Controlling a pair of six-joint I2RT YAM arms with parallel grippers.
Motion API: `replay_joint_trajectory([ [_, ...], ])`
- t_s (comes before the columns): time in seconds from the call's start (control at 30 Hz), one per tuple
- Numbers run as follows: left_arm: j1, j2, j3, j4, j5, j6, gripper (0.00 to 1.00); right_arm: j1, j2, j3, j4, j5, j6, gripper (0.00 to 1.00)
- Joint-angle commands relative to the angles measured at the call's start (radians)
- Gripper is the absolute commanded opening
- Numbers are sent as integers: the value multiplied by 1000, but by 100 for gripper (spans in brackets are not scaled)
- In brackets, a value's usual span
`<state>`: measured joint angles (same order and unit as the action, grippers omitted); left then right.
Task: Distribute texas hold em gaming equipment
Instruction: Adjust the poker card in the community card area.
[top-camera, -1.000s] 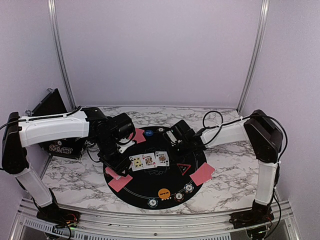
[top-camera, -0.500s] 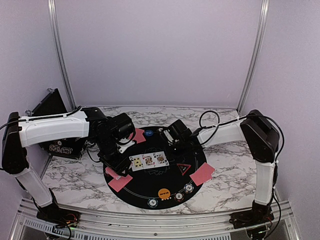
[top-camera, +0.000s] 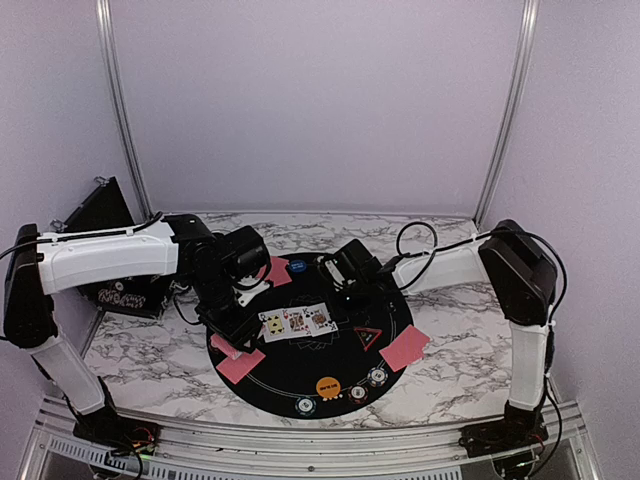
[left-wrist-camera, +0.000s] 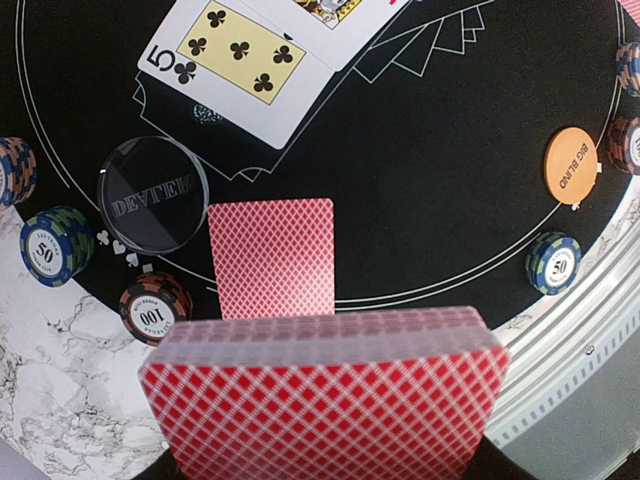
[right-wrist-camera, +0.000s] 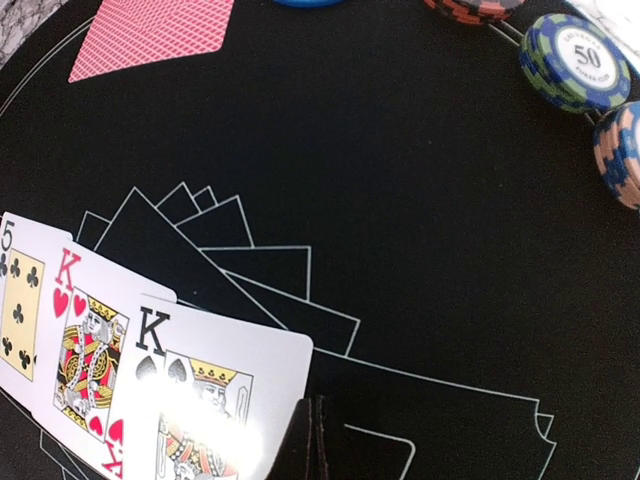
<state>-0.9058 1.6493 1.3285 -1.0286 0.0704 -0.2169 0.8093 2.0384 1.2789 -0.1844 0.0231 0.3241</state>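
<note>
**Deck** (left-wrist-camera: 325, 400): a red-backed, squared stack that fills the bottom of my left wrist view. My left gripper (top-camera: 225, 325) is clamped across it, over the left edge of the mat (top-camera: 300, 365). I judge it light but slick. The top card would shear off under a sideways push, so I would grip it on the long sides.

**Face-down card** (left-wrist-camera: 272, 258): it lies flat on the mat just beyond the deck. It is thin and bendy, with no lip to pinch. I would slide it, or lift it by a short edge.

**Board cards**: five of clubs (right-wrist-camera: 20, 300), king of hearts (right-wrist-camera: 85, 350) and king of spades (right-wrist-camera: 210, 400). They lie face up in an overlapping row at mat centre.

**Right gripper** (right-wrist-camera: 315, 440): clenched on nothing, with its tips just beside the king of spades' right edge. I cannot tell whether they touch it.

**Chips and discs**: the 50 chips (left-wrist-camera: 55, 245) and 100 chips (left-wrist-camera: 155, 308) sit at the mat's left rim, with the clear dealer button (left-wrist-camera: 152, 193) beside them. The orange big-blind disc (left-wrist-camera: 570, 165) is toward the near edge. All look stiff and heavier than the cards, so I would take them across the rim.

**Carrier**: the mat rests on the marble worktop (top-camera: 150, 350).
</note>
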Motion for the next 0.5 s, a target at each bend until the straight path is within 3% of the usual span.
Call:
replay_joint_trajectory([
  [0.0, 5, -32, 1, 4, 0, 8, 59, 3, 12, -7, -42, -37, 32, 0],
  [0.47, 5, -28, -1, 5, 2, 10, 59, 21, -111, -92, -104, -28, 35, 1],
])
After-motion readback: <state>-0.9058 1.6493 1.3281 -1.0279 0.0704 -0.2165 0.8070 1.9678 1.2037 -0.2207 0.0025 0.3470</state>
